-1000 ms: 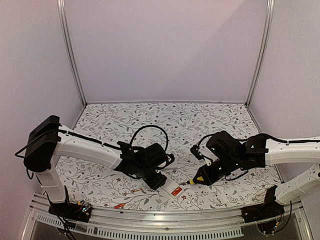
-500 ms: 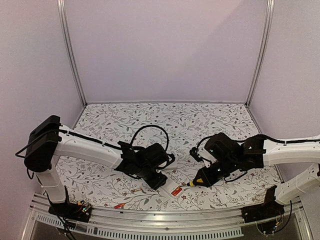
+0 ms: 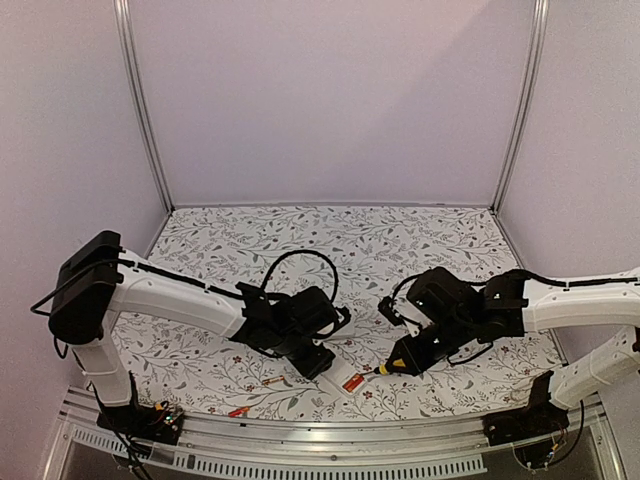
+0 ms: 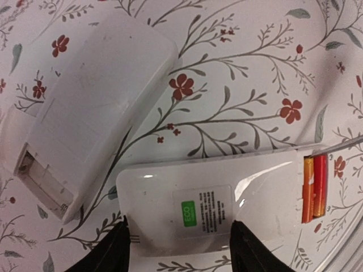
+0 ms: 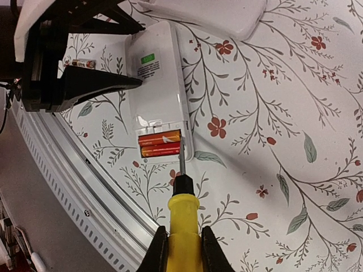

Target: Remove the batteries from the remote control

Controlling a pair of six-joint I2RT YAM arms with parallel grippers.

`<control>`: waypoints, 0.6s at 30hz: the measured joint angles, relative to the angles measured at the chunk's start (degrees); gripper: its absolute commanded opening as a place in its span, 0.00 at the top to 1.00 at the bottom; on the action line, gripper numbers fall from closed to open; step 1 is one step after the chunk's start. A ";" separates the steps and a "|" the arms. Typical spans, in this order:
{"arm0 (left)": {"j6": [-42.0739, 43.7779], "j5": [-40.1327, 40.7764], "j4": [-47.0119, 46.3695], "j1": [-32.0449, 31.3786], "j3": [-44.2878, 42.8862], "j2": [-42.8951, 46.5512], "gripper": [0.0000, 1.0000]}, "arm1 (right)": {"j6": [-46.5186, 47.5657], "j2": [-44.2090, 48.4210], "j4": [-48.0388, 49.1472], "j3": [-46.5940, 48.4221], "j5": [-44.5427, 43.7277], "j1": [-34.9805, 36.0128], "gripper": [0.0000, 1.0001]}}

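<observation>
The white remote control (image 3: 343,377) lies face down near the front edge, its battery bay open. Two red-orange batteries (image 5: 160,143) sit side by side in the bay; they also show in the left wrist view (image 4: 315,188). My left gripper (image 4: 178,252) is part open over the remote (image 4: 215,207) at the end away from the bay, one finger on each side. My right gripper (image 5: 182,249) is shut on a yellow-handled screwdriver (image 5: 184,224). Its metal tip touches the right end of the batteries. Two loose batteries (image 3: 272,381) (image 3: 238,411) lie on the table to the left.
A second white casing (image 4: 91,107) lies just beyond the remote, also in the right wrist view (image 5: 215,14). The metal front rail (image 5: 85,187) runs close below the remote. The floral cloth (image 3: 360,245) covers the table between the walls.
My right gripper has moved a little down, bringing the screwdriver tip in to the battery bay. The left gripper and remote have stayed put.
</observation>
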State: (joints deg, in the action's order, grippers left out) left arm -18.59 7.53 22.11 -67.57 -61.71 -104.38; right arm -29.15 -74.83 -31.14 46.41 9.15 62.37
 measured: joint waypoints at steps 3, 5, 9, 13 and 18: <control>0.02 0.20 -0.07 -0.04 -0.20 -0.17 0.41 | -0.11 0.04 0.63 -0.39 0.39 0.00 1.00; 0.04 0.26 -0.35 -0.07 -0.20 -0.24 0.41 | -0.37 0.35 1.27 -1.01 0.68 -0.04 1.00; 0.04 0.44 -0.87 -0.07 -0.17 -0.37 0.41 | -1.22 1.33 3.45 -3.19 2.62 -0.92 1.00; 0.09 0.66 -1.31 -0.09 -0.17 -0.44 0.42 | -2.62 2.97 7.23 -6.60 6.23 -3.21 1.00; 0.04 0.83 -2.10 -0.09 0.11 -0.55 0.44 | -5.05 4.55 12.26 -10.80 11.41 -6.16 1.00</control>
State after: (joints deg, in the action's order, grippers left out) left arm -18.55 8.36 20.01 -67.66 -61.60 -104.92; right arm -34.20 -70.28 -18.87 35.62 20.56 56.21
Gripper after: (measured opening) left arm 0.571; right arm 0.130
